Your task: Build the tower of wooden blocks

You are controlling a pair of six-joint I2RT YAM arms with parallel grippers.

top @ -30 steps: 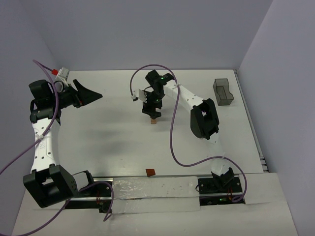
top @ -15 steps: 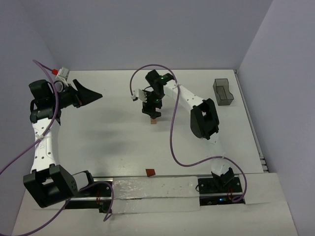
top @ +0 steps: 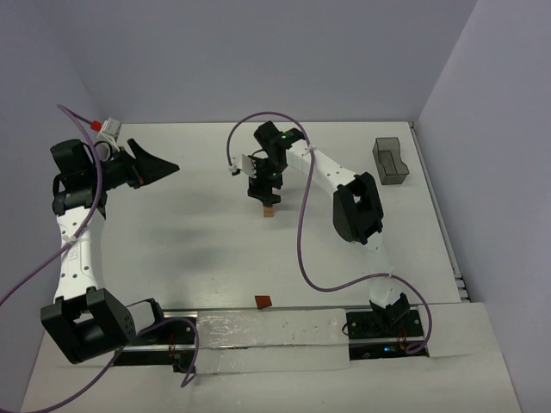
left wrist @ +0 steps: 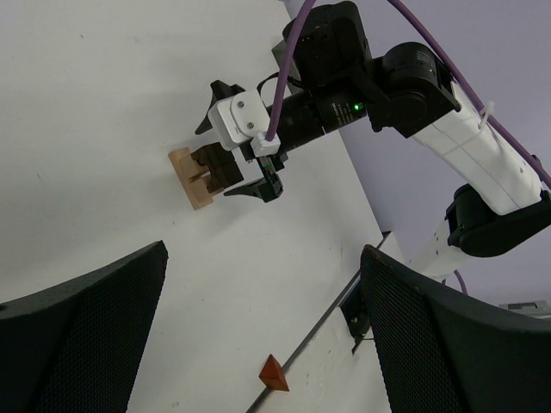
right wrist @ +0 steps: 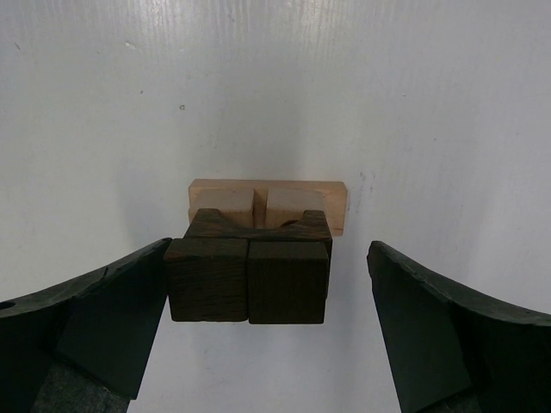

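Observation:
The wood block tower (top: 269,210) stands mid-table: a light tan base, two tan cubes, a dark brown piece and two dark brown cubes (right wrist: 248,280) side by side on top. It also shows in the left wrist view (left wrist: 200,179). My right gripper (top: 267,196) hangs right above it, open and empty (right wrist: 269,262). Its left finger (right wrist: 103,318) is at the left dark cube's edge and its right finger (right wrist: 448,335) stands apart. My left gripper (top: 160,163) is open and empty, held high at the far left (left wrist: 264,249). A reddish-brown triangular block (top: 263,301) lies near the front edge.
A grey translucent bin (top: 390,161) stands at the back right. The triangular block also shows in the left wrist view (left wrist: 274,374), next to the front rail (top: 258,317). Purple cables loop over the table beside both arms.
My right gripper has shifted very slightly to the left above the tower. The left arm and the blocks have not moved.

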